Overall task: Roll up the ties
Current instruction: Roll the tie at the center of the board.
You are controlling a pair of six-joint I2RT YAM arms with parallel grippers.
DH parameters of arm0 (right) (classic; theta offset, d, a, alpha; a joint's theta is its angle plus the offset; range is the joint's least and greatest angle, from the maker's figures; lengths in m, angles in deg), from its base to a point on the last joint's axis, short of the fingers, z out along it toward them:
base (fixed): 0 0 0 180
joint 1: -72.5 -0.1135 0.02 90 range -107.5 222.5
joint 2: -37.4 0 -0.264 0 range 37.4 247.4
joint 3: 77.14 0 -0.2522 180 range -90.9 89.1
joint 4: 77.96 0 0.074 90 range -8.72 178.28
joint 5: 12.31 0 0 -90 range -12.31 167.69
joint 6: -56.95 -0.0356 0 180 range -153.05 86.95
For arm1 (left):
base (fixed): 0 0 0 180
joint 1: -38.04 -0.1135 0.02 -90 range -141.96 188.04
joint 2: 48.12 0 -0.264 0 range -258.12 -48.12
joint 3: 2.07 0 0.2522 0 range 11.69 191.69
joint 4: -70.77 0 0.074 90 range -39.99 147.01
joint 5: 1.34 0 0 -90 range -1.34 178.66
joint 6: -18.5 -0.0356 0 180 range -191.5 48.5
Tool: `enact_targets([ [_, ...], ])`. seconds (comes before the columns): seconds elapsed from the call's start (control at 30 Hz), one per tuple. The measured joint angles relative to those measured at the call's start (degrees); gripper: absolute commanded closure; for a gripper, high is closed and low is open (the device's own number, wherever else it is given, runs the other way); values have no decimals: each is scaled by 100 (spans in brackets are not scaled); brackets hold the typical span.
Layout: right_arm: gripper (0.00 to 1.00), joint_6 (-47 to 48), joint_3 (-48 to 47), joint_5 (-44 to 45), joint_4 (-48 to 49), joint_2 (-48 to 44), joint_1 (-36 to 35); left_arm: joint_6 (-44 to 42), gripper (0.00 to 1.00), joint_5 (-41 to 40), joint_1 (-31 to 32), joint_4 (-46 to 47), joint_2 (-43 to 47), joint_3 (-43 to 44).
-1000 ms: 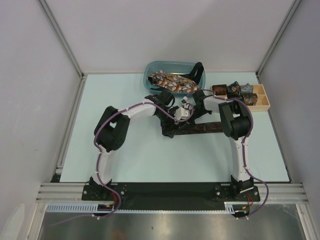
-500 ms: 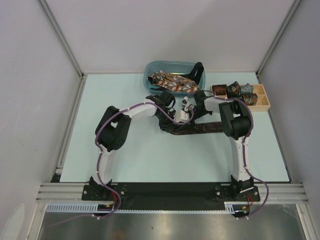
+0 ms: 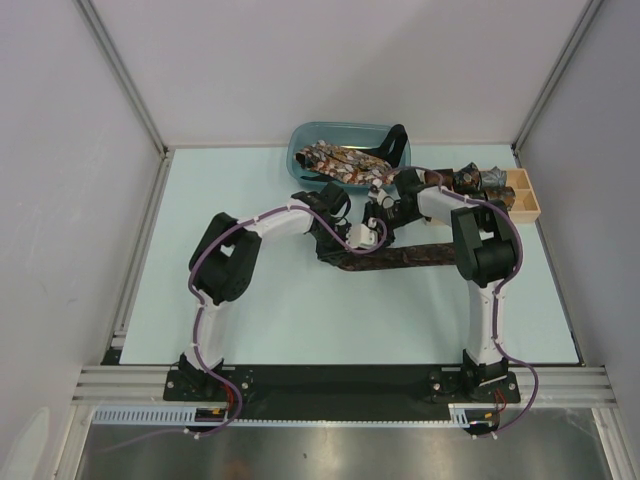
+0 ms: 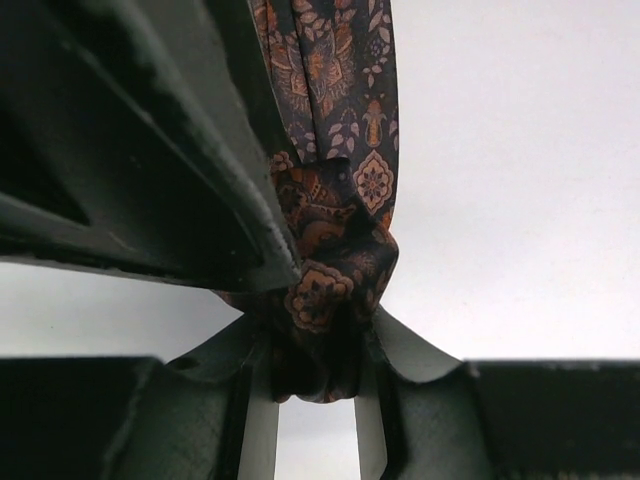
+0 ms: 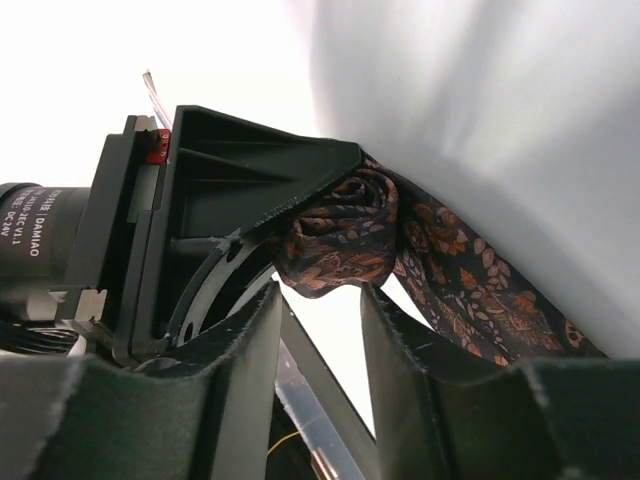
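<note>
1. Compared with a second ago, the right arm's wrist has been pulled closer to the blue bin (image 3: 293,152) and its elbow swung further from it. The left arm is barely shifted, so the spot where both grippers meet is kept just in front of the bin's near rim.
2. The brown tie (image 3: 405,257) is laid flat on the table (image 3: 260,300) in front of the bin, trailing off toward the bin's right side. Its coiled end (image 5: 340,230) is held down at the table by the left gripper. The loose length is probably left trailing so it can be fed into the roll.
3. The left gripper (image 4: 315,345) is pressed together on the coil, and fabric is seen bunched between its fingers in the left wrist view. This is likely meant as the anchor, so the wraps already made aren't lost.
4. The right gripper (image 5: 320,300) is seen with its jaws standing apart and the coil sitting right at the tips. The coil isn't actually being squeezed by them. It looks like a fresh grip is being lined up for another turn.
5. Loose ties (image 3: 345,162) are piled in the bin, and rolled ties (image 3: 468,180) are parked in the wooden tray (image 3: 522,200) off to the bin's right. So the job is judged partway done, with this roll only just started.
6. Risk: if the anchor pinch is eased before the second grip is made, the coil could be sprung open.
</note>
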Motion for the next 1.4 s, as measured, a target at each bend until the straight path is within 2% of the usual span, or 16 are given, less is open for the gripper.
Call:
enact_targets([
  [0.17, 54, -46, 57, 22, 11, 0, -2, -15, 74, 4, 0, -44, 9, -4],
  [0.47, 63, -299, 57, 11, 361, 164, -205, 28, 72, 31, -15, -39, 11, -7],
  [0.57, 76, -358, 59, -26, 433, 306, -245, 46, 70, 57, -31, -42, 11, -11],
  [0.6, 88, -365, 59, -44, 444, 341, -249, 48, 68, 72, -42, -42, 11, -11],
  [0.67, 100, -356, 70, -81, 452, 376, -238, 50, 65, 87, -50, -39, 11, -13],
  [0.83, 100, -254, 72, -66, 435, 396, -214, 109, 57, 179, -96, -35, 11, -22],
  [0.87, 100, -212, 70, -33, 420, 402, -208, 125, 47, 221, -116, -31, 11, -31],
  [0.97, 100, -103, 70, 109, 345, 448, -149, 227, 26, 275, -181, -48, 48, -68],
  [1.07, 100, -9, 68, 295, 205, 487, -42, 317, 14, 334, -295, -20, 131, -168],
  [1.2, 100, 155, 44, 468, 15, 487, 52, 507, 7, 428, -437, 125, 332, -398],
  [1.23, 100, 186, 42, 483, -22, 487, 66, 564, 2, 472, -459, 153, 374, -422],
  [1.4, 100, 284, 17, 544, -127, 487, 81, 1016, 1, 769, -461, 494, 420, -431],
])
